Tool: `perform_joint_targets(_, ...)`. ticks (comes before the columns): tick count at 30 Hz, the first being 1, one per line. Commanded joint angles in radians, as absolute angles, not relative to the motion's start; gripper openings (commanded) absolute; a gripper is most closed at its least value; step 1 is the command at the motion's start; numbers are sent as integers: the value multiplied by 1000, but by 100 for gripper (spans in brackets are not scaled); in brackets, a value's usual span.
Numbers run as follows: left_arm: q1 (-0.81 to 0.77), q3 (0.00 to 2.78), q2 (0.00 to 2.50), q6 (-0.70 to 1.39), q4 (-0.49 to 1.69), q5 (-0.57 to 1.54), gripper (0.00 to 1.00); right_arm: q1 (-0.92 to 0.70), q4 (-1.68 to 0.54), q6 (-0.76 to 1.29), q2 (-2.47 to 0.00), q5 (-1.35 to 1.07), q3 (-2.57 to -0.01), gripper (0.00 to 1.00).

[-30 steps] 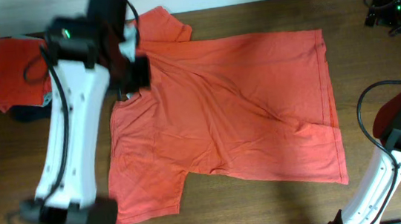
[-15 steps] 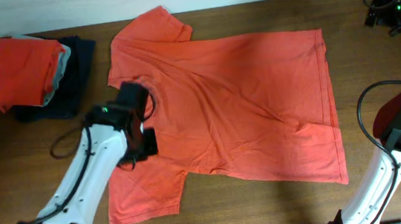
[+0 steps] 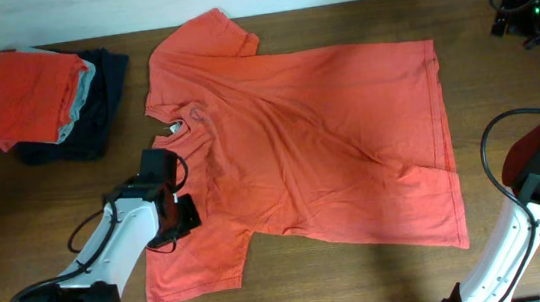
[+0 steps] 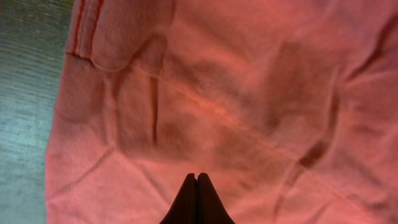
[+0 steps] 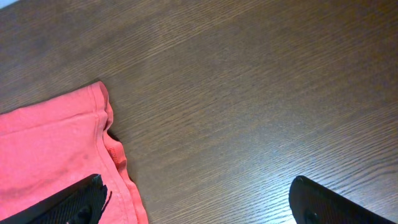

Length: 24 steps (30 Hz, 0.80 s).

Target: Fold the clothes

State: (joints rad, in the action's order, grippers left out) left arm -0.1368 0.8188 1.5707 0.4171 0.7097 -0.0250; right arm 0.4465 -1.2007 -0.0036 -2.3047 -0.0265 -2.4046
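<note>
Orange-red T-shirt (image 3: 320,146): lies spread open across the middle of the brown worktop (image 3: 344,284), wrinkled, collar (image 3: 175,129) toward 9 o'clock, hem toward 3 o'clock, one sleeve pointing to 11 o'clock, the other to 7 o'clock.

Folded orange-red shirt (image 3: 27,91): sits at 10 o'clock on top of a stack, over a pale grey garment (image 3: 83,82) and a dark navy garment (image 3: 108,88), near the spread shirt's 11 o'clock sleeve.

Left pincer (image 4: 197,190): pressed together, tips meeting, no cloth seen between them. Hangs over the spread shirt at 8 o'clock, by the shoulder of the 7 o'clock sleeve. Contact with the cloth: cannot tell.

Right pincer (image 5: 196,186): spread wide, pinching nothing. Hovers at 2 o'clock over bare wood, hem corner (image 5: 93,124) of the spread shirt well off to the left.
</note>
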Motion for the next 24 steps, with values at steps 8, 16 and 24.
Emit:
perform_joint_targets(8, -128, 798, 1567, 414, 583, -14, 1, 445, -1200, -8, -2296, -29, -2414, 98)
perform_joint_targets(16, -128, 803, 1575, 333, 429, -34, 1, 445, -1200, -8, -2296, -29, -2414, 99)
perform_joint_targets(24, -128, 803, 1657, 289, 299, -57, 1, 446, -1200, -7, -2296, -29, -2414, 99)
